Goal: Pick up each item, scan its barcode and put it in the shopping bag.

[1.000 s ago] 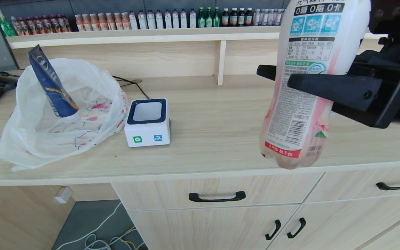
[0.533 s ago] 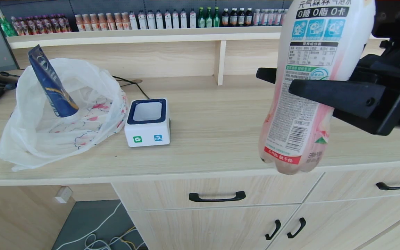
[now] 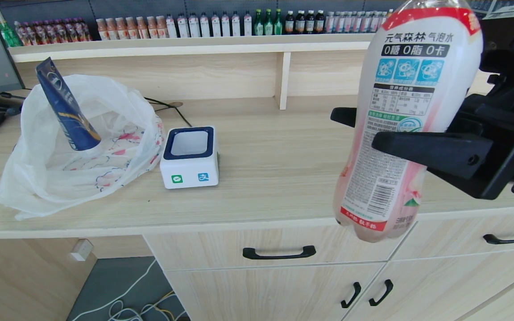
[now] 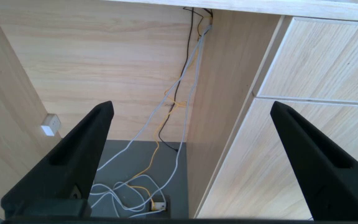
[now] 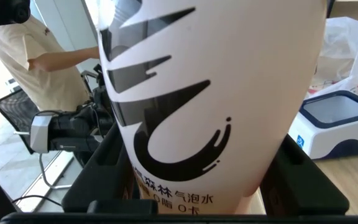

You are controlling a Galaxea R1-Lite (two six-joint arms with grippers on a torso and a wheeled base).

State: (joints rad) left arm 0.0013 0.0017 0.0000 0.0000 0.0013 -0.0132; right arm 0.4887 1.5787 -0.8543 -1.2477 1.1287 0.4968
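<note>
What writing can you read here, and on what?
"0糖 0脂 0卡": dark band on the bottle label.
"气泡水": same label, above that band.
Label's table, barcode digits, red strip: too small.
On the scanner: two icons, no words.
On the pouch and shelf bottles: unreadable.

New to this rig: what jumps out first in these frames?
A pink-labelled clear plastic bottle hangs in the right gripper, at the right, over the front of the wooden counter. At the left, a dark blue pouch stands tilted in the white plastic shopping bag, a white cube scanner beside it.
</note>
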